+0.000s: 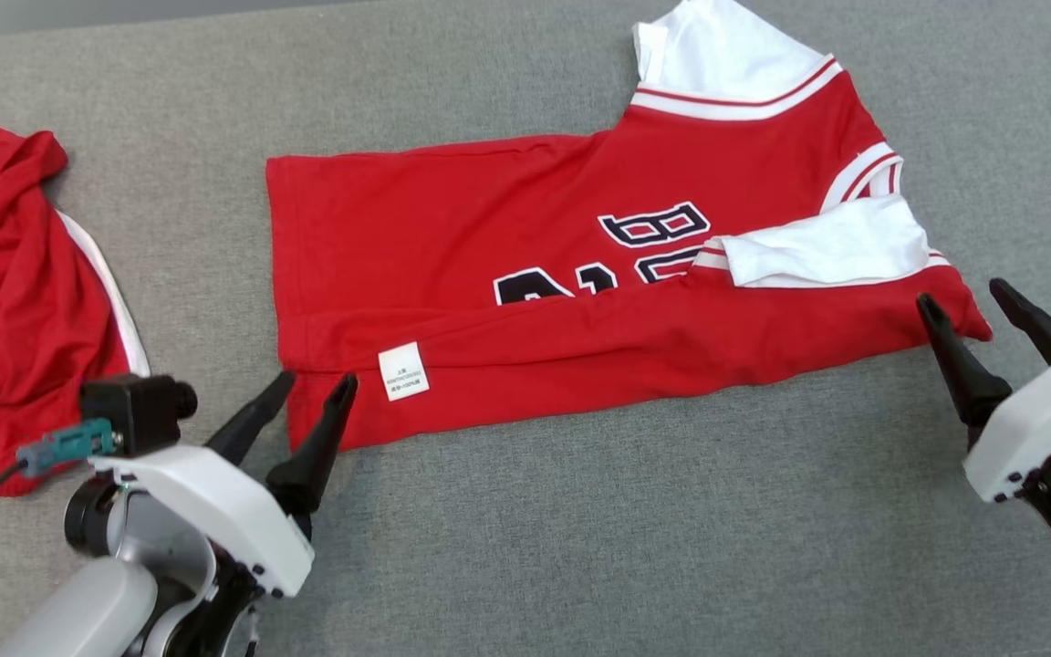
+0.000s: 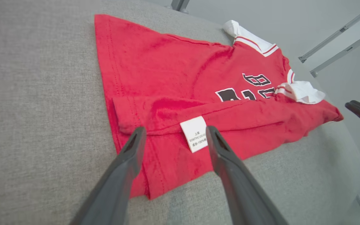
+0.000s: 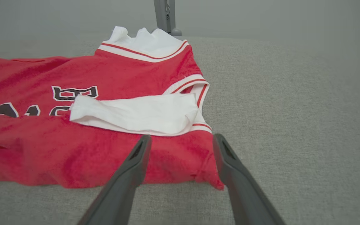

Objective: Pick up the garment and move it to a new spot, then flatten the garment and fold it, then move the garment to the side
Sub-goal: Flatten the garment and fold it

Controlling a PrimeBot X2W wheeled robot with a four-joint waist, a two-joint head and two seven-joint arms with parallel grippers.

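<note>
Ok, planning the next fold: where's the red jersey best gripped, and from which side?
Likely the jersey by its near folded edge, both end corners: left gripper near the white label, right gripper near the white sleeve, from the robot's side; that edge lies a bit wavy.

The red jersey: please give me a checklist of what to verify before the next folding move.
1. Left gripper open at the hem corner, beside the label: ok.
2. Right gripper open at the shoulder corner: ok.
3. Near long edge of the jersey folded over the body: ok.
4. Near white sleeve tucked inward on the red cloth: ok.
5. Far white sleeve tucked in: not ok, it sticks out past the far edge.
6. Second red garment lying apart from the jersey: ok.
</note>
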